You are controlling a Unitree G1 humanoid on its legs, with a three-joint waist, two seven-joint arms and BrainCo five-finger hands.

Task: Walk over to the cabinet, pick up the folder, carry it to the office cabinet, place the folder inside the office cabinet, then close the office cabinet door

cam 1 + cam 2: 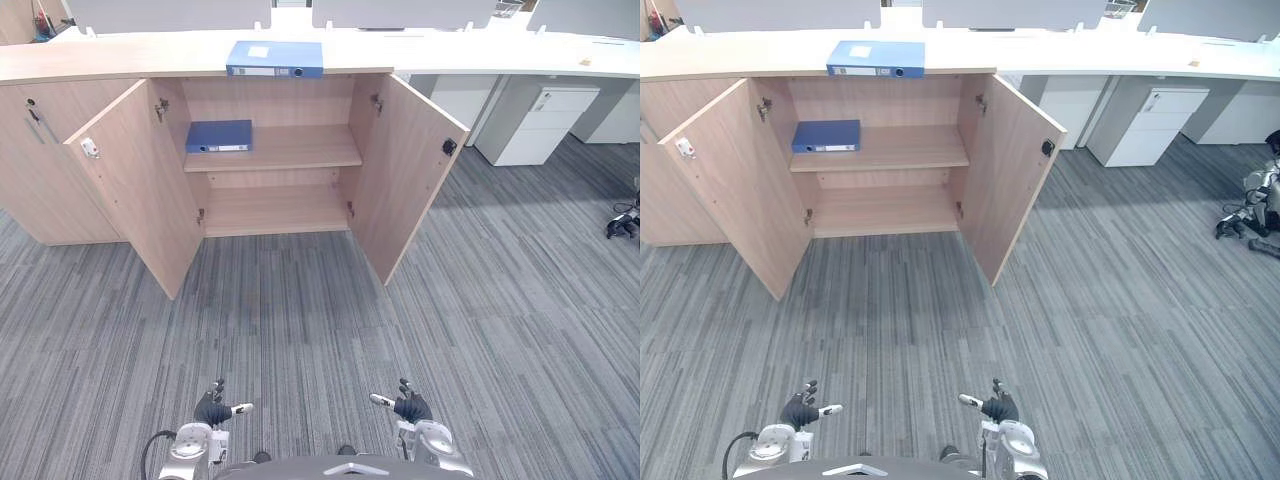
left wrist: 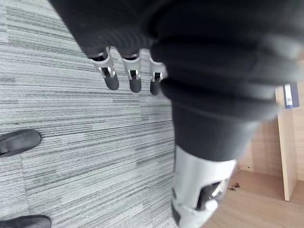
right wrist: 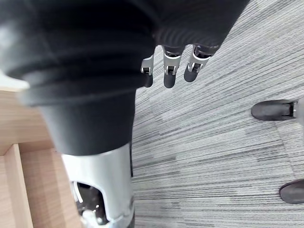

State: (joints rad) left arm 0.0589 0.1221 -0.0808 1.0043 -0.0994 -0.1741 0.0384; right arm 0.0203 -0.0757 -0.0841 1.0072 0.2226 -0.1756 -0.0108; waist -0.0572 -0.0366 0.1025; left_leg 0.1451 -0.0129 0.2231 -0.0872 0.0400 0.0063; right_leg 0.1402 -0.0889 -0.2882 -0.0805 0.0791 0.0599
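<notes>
1. The cabinet [image 1: 290, 100] runs past the picture's left edge, so its left end is cut off.
2. The cabinet's open left door [image 1: 135, 190] does not hide its lower left inside corner.
3. Print on the folder [image 1: 275, 58] atop the cabinet is too small to read.
4. Far right of the cabinet, a dark object [image 1: 622, 222] is cut by the edge and too small to identify.

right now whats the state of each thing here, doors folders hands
left cabinet door: swung wide open
right cabinet door: swung wide open
folder on the countertop: lying flat, not held
folder on the upper shelf: lying flat inside the cabinet
left hand: open, holding nothing, low over the carpet
right hand: open, holding nothing, low over the carpet
white drawer unit: drawers shut
</notes>
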